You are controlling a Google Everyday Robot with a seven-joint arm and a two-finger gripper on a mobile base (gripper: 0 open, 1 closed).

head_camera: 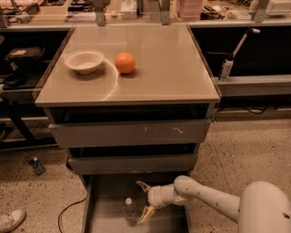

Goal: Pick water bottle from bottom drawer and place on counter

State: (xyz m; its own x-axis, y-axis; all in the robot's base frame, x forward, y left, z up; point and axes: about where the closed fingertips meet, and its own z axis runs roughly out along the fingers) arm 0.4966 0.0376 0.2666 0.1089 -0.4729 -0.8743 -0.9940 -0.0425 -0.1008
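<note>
Open jaws, yellow-tipped fingers (146, 214) spread one above the other, nothing gripped between them. Set low inside the pulled-out grey metal bottom drawer (89, 207), toward its right side, pointing left. Just left of the fingertips, the small clear plastic water bottle with a white cap (130, 209), upright on the drawer floor near the middle; cannot tell whether touched by the lower fingertip.

Behind the jaws, a white rounded robot arm (204, 198) reaching in from the near right corner over the drawer's right wall.

Above the open drawer, a shut grey middle drawer front (132, 164), then a grey top drawer front with white scratch marks (113, 133).

On top, the glossy grey-beige square tabletop (163, 68) with a faint curved arc. At its far left, a shallow white bowl (84, 60); just right of the bowl, apart from it, a round orange ball (125, 62).

Off the right edge, a white bottle with a long thin nozzle (226, 68) on a side ledge. On the speckled floor (245, 150) to the left, a small dark bottle with a blue cap (36, 165), a thin black cable (68, 210) and, at the near left corner, a white shoe (11, 219). Along the far edge, a cluttered workbench (54, 13).
</note>
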